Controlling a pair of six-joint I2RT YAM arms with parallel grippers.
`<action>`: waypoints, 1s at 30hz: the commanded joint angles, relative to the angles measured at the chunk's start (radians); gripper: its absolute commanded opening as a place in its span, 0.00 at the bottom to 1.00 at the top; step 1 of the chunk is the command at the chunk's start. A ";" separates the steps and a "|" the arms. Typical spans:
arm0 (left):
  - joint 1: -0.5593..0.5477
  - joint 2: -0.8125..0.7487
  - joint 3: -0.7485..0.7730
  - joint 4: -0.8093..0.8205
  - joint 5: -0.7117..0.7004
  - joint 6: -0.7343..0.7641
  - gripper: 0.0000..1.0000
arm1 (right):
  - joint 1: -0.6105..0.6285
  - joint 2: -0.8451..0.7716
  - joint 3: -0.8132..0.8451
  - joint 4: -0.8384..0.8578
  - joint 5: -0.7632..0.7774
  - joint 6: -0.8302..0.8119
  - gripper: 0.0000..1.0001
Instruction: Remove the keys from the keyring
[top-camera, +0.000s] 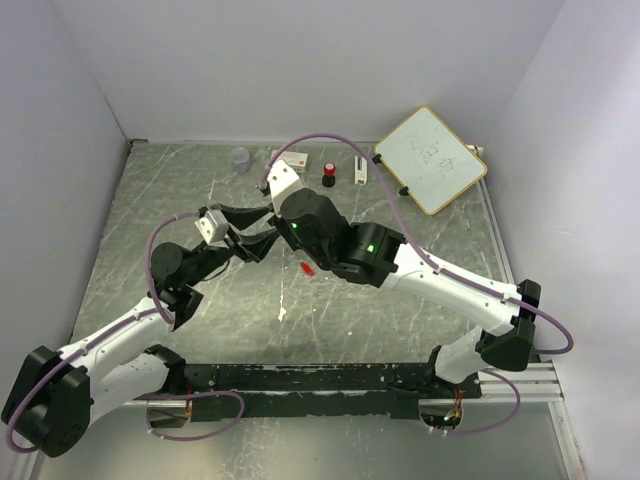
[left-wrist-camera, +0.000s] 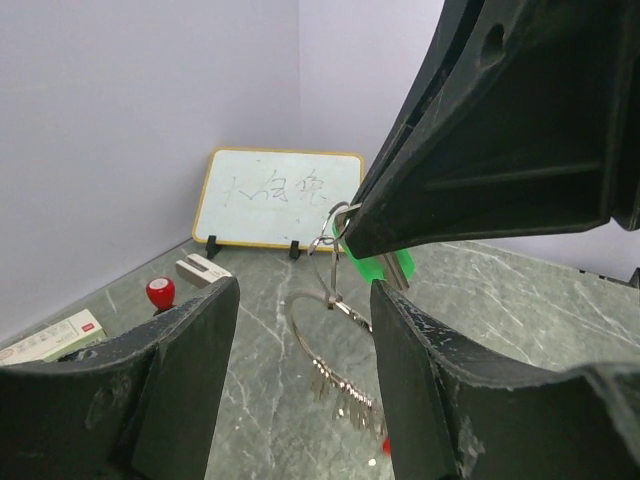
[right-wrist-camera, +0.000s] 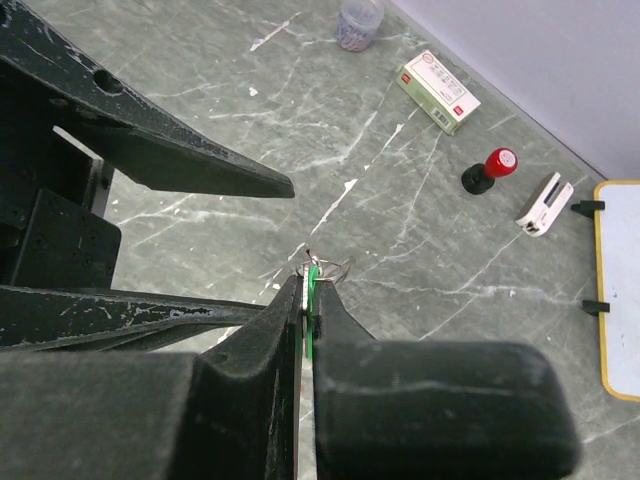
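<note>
My right gripper (right-wrist-camera: 312, 290) is shut on the green key (right-wrist-camera: 313, 283), held above the table. In the left wrist view the green key (left-wrist-camera: 385, 268) sticks out under the right gripper's black finger, and the silver keyring (left-wrist-camera: 322, 330) hangs from it with several small metal pieces on its lower arc. My left gripper (left-wrist-camera: 305, 390) is open, its fingers (left-wrist-camera: 190, 380) on either side of the hanging ring and not touching it. The red key (top-camera: 307, 267) shows below the grippers; I cannot tell whether it is on the ring. From above, the left gripper (top-camera: 262, 228) meets the right gripper (top-camera: 280, 224).
At the back stand a clear cup (top-camera: 241, 158), a small box (top-camera: 296, 160), a black knob with a red top (top-camera: 328, 176), a white block (top-camera: 360, 168) and a whiteboard (top-camera: 432, 160). White walls close in the left, back and right sides.
</note>
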 joint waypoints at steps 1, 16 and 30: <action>-0.005 0.029 -0.014 0.119 0.045 -0.027 0.66 | 0.009 -0.001 0.020 0.005 0.012 -0.007 0.00; -0.004 0.074 -0.015 0.155 0.040 -0.033 0.68 | 0.016 0.014 0.026 0.010 0.005 -0.012 0.00; -0.006 0.109 -0.021 0.169 0.024 -0.025 0.63 | 0.029 0.018 0.032 0.008 0.003 -0.014 0.00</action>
